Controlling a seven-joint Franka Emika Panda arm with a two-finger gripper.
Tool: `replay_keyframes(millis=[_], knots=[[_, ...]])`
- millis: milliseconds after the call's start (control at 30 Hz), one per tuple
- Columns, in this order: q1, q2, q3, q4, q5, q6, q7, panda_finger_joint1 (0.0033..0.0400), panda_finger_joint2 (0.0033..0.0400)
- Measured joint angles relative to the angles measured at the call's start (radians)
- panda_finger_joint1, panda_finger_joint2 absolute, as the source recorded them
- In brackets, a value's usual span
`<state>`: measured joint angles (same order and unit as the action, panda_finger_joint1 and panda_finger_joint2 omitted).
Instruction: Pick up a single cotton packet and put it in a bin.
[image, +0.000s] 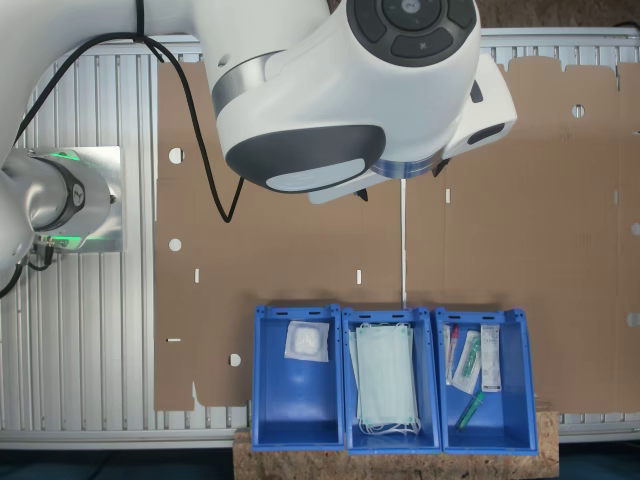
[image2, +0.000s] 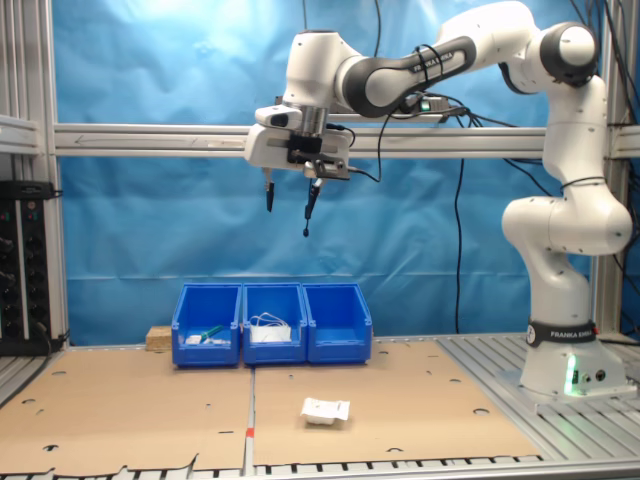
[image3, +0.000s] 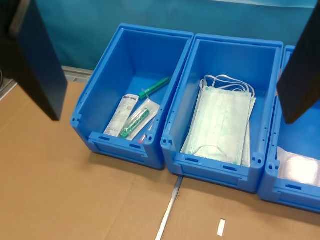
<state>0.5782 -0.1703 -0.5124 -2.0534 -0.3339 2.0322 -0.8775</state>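
A small flat white cotton packet (image2: 326, 410) lies on the brown cardboard toward the table's front in the second exterior view. My gripper (image2: 287, 218) hangs high above the table, open, with nothing between its fingers. In the wrist view the gripper (image3: 172, 117) looks down on the row of bins, its dark fingers (image3: 35, 60) spread wide. The blue bin (image2: 338, 325) at the second exterior view's right end of the row is the one at the first exterior view's left (image: 270, 400) and at the wrist picture's edge (image3: 276, 170). The arm (image: 340, 90) hides the cardboard below it.
A square white pad packet (image: 307, 341) lies in that bin. The middle bin (image: 348, 400) holds pale green masks (image3: 220, 127). The third bin (image3: 87, 120) holds tubes and long packets. A wooden block (image2: 158, 338) sits beside the row. The robot base (image2: 570, 370) stands on the slatted table.
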Motion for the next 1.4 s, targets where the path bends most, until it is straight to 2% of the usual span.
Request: replay_keyframes(millis=[333,633,867,1100,1400], knots=[[0.0,0.0,0.0,0.0,0.0,-0.006,0.0,0.04,0.04],[0.001,0.0,0.0,-0.012,0.056,-0.036,0.0,0.04,0.04],[0.01,0.0,0.0,-0.044,0.087,-0.043,0.0,0.04,0.04],[0.043,0.0,0.0,-0.091,0.108,-0.052,0.0,0.04,0.04],[0.112,0.0,0.005,-0.134,0.119,-0.057,0.0,0.04,0.04]])
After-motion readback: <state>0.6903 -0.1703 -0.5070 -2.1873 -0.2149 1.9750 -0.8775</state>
